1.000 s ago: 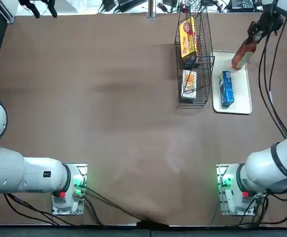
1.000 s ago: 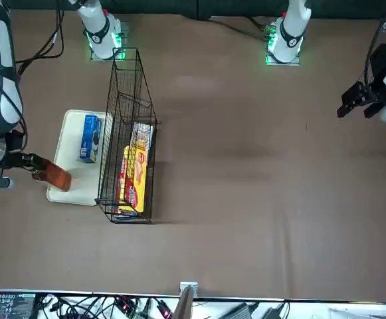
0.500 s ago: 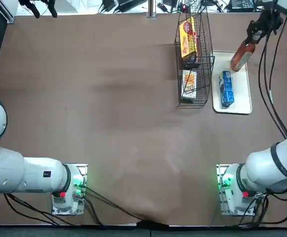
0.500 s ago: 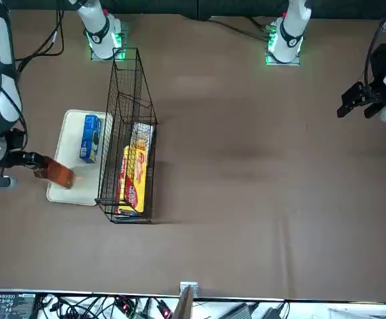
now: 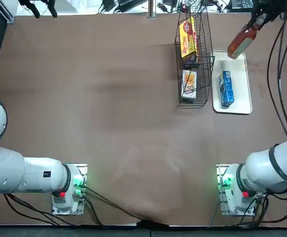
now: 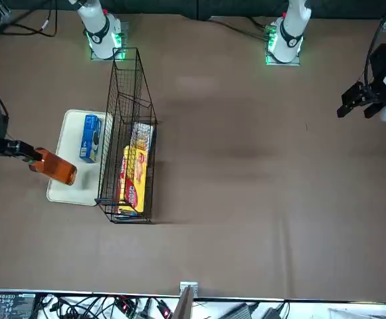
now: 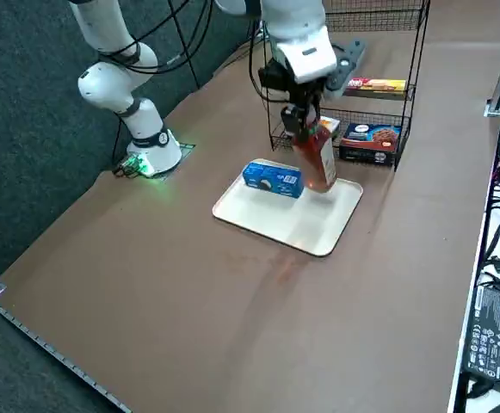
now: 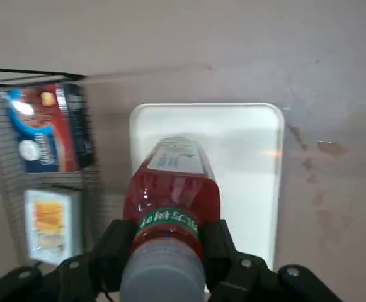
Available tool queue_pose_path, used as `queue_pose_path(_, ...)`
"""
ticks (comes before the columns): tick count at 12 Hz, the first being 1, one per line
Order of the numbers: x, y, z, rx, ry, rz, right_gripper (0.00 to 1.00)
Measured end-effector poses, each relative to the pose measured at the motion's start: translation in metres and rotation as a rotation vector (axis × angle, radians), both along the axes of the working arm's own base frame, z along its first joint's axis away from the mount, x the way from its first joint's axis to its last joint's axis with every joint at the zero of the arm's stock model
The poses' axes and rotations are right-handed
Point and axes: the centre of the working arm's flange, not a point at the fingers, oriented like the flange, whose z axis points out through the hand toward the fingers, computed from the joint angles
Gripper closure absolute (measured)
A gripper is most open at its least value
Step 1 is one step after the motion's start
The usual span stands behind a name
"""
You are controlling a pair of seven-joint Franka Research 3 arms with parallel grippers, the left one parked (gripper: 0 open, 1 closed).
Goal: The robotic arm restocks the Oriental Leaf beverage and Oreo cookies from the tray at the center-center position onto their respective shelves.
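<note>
Right gripper (image 8: 164,264): clamped on bottle neck; fingertips show on both sides.
Oriental Leaf beverage (image 7: 317,155): lifted above tray (image 7: 305,225).
Oreo cookies (image 5: 225,88): on tray.
Shelves (image 5: 194,59): at tray's 9 o'clock in top view, holding yellow-and-red packs (image 5: 186,37).

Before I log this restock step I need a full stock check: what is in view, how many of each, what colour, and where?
Oriental Leaf beverage: one, reddish-brown tea, held by its neck in the air above the tray's far end.
Oreo cookies: one, blue pack, lying on the tray.
Tray: one, white, on the table beside the shelves.
Shelves: one black wire rack, at the far side of the table.
Yellow-and-red packs: at least two, inside the shelves.
Dark pack: one, on the bottom tier.
Table: one, brown.
Right arm: white; its black hand is shut on the bottle's neck, above the tray.
</note>
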Motion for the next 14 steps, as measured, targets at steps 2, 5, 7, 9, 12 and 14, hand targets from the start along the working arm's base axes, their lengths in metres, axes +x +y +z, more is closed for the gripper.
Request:
queue_pose_path(2,-0.005,0.001,0.025,0.067,-0.021,-0.021,0.40)
queue_pose_path(5,-0.015,0.002,0.053,0.164,-0.043,-0.047,0.40)
queue_pose_path(7,-0.023,-0.001,0.060,0.258,-0.024,-0.067,0.40)
queue_pose_path(9,-0.028,-0.005,0.061,0.361,-0.008,-0.082,0.40)
queue_pose_path(12,-0.034,-0.008,0.062,0.465,0.010,-0.087,0.40)
queue_pose_path(14,-0.037,-0.006,0.063,0.509,0.032,-0.082,0.40)
